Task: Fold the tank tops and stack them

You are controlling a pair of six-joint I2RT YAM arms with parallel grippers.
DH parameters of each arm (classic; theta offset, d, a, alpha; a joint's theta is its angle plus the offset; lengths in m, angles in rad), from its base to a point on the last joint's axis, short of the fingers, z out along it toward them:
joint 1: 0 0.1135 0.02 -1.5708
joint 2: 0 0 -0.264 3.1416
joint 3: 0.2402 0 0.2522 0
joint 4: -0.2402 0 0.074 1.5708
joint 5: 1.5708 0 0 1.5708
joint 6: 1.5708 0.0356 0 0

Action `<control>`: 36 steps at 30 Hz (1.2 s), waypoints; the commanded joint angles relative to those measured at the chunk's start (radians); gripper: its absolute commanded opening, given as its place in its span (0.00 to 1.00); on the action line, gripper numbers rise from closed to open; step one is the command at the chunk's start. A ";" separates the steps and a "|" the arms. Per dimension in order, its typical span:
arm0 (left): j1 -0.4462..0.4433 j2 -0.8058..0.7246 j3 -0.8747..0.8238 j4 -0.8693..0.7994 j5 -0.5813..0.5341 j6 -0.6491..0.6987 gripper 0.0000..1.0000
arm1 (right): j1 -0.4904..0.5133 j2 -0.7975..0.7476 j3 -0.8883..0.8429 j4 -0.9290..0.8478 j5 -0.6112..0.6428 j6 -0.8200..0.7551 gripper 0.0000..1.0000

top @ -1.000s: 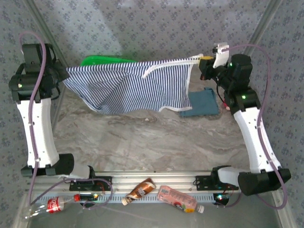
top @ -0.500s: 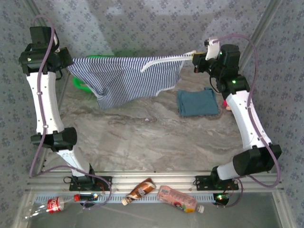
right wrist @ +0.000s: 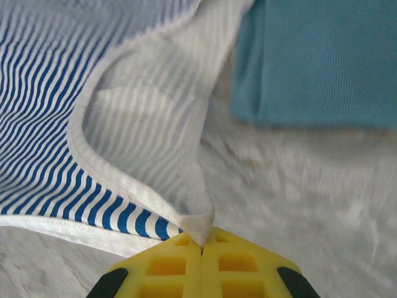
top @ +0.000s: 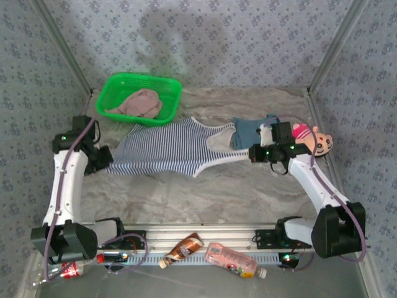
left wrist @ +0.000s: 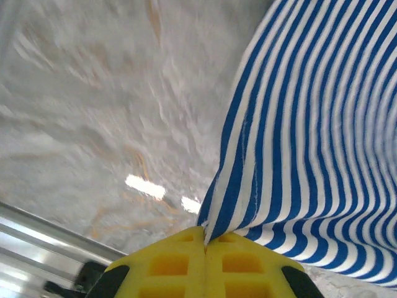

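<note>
The thin navy-and-white striped tank top [top: 177,149] lies stretched across the marbled desk [top: 205,192] and should handle light, limp and quick to bunch — the left fingers [left wrist: 170,264] are clamped on its hem corner, the right fingers [right wrist: 167,267] on its white strap, both sensible edge holds for folding.

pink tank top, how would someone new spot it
Start at the green basket at the far left of the table. The dusty pink tank top lies crumpled inside it. It is the one top in a basket; the striped top is stretched across the table, and the pink plush toy sits far right.
</note>
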 commanded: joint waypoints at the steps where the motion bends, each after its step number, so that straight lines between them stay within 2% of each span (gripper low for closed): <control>1: -0.016 -0.068 -0.135 -0.015 0.063 -0.137 0.04 | 0.005 0.060 -0.034 -0.020 0.021 0.016 0.01; 6: -0.033 -0.147 -0.295 -0.037 0.109 -0.234 0.06 | 0.010 0.140 -0.032 -0.098 0.055 0.012 0.02; 14: -0.104 -0.127 -0.282 -0.142 0.072 -0.290 0.09 | 0.000 0.056 -0.012 -0.222 0.098 0.041 0.03; 17: -0.150 -0.141 -0.318 -0.150 0.104 -0.324 0.10 | -0.011 0.054 0.007 -0.249 0.108 0.056 0.03; 21: -0.212 -0.118 -0.323 -0.159 0.070 -0.388 0.11 | -0.021 0.095 -0.001 -0.248 0.110 0.058 0.03; 27: -0.390 -0.031 -0.397 -0.057 0.078 -0.525 0.13 | -0.017 0.133 -0.054 -0.223 0.133 0.097 0.04; 32: -0.436 -0.031 -0.404 -0.051 0.042 -0.576 0.11 | -0.040 0.125 -0.067 -0.196 0.198 0.112 0.06; 34: -0.436 -0.031 -0.403 -0.057 0.039 -0.569 0.11 | -0.043 0.135 -0.057 -0.197 0.200 0.104 0.10; 36: -0.436 -0.033 -0.406 -0.049 0.049 -0.565 0.13 | -0.044 0.138 -0.045 -0.202 0.198 0.093 0.26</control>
